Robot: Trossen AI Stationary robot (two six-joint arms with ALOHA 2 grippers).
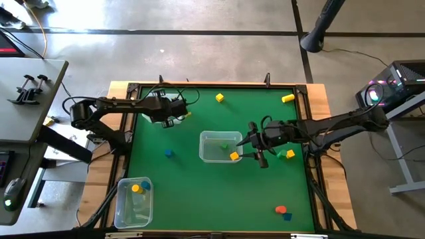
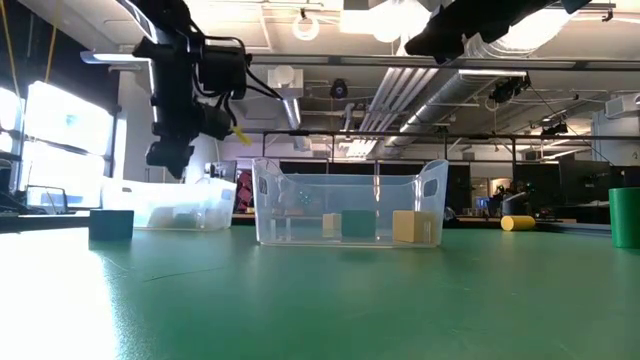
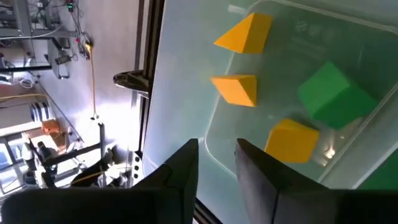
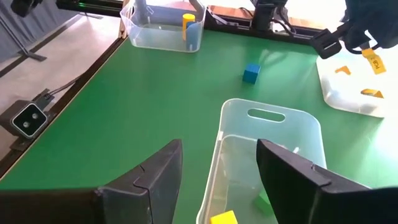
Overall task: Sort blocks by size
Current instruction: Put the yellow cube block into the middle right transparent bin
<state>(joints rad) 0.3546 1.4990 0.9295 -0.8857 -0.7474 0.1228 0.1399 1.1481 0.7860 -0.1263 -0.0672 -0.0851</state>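
Note:
My right gripper [image 1: 249,146] [image 4: 219,180] is open and empty, above the right end of the middle clear bin [image 1: 219,147]. That bin holds a yellow block [image 1: 234,156] [image 4: 224,218] and a green block [image 1: 224,146]. My left gripper [image 1: 167,119] [image 3: 216,174] hangs with a narrow gap between its fingers, empty, above the far-left clear bin [image 3: 348,162]. That bin holds two yellow wedges [image 3: 245,34], a yellow block [image 3: 292,142] and a green block [image 3: 333,96]. In the low view my left gripper [image 2: 168,150] is well above the table.
Loose blocks lie on the green mat: blue [image 1: 169,153], yellow [image 1: 219,97], a yellow cylinder [image 1: 287,98], green and yellow [image 1: 286,154], red and blue [image 1: 283,212]. A third clear bin [image 1: 133,201] at the near left holds yellow and blue blocks.

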